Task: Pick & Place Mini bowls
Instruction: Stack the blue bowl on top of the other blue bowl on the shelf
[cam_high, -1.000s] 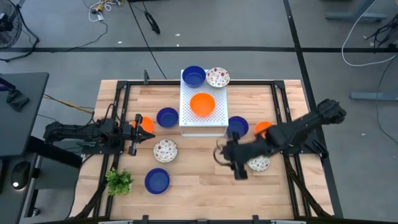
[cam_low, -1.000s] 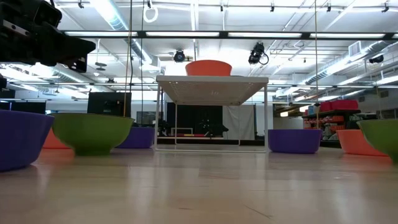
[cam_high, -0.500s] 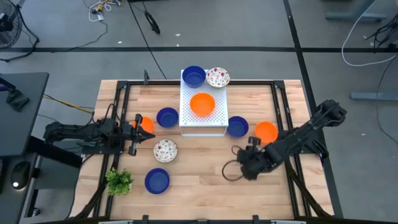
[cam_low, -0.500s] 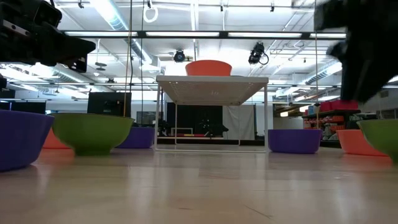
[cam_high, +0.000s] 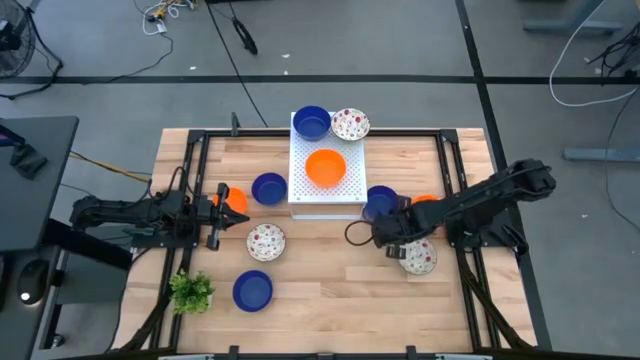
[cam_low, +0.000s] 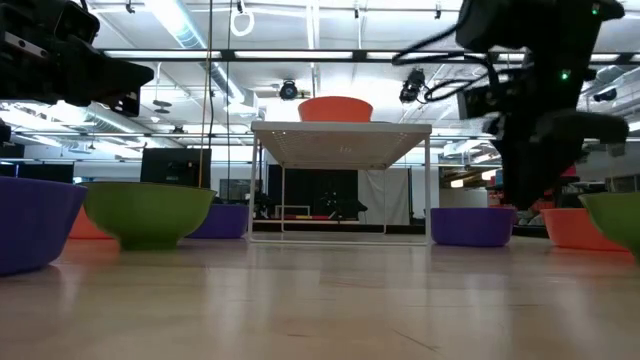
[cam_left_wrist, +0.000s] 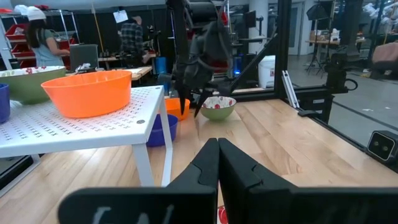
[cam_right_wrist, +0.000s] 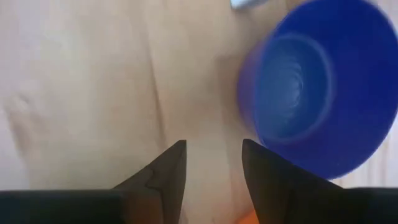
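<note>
The right pincer (cam_high: 385, 231) hangs with its fingers (cam_right_wrist: 163, 172) parted and empty, just at 5 o'clock of a blue mini bowl (cam_high: 380, 200) on the bench (cam_high: 320, 275). An orange mini bowl (cam_high: 424, 204) and a speckled mini bowl (cam_high: 419, 258) lie close by. 3 more bowls sit on the white board (cam_high: 345, 185). The left pincer (cam_high: 217, 216) waits closed at the bench's 9 o'clock side.

Both arms all matte black, chunky jointed links. Right arm (cam_high: 480, 205), right of frame in the high view, has a black cable looped off its wrist. In the low view it shows a small green LED. Left gripper (cam_left_wrist: 217, 163): two smooth tapered black fingers.
</note>
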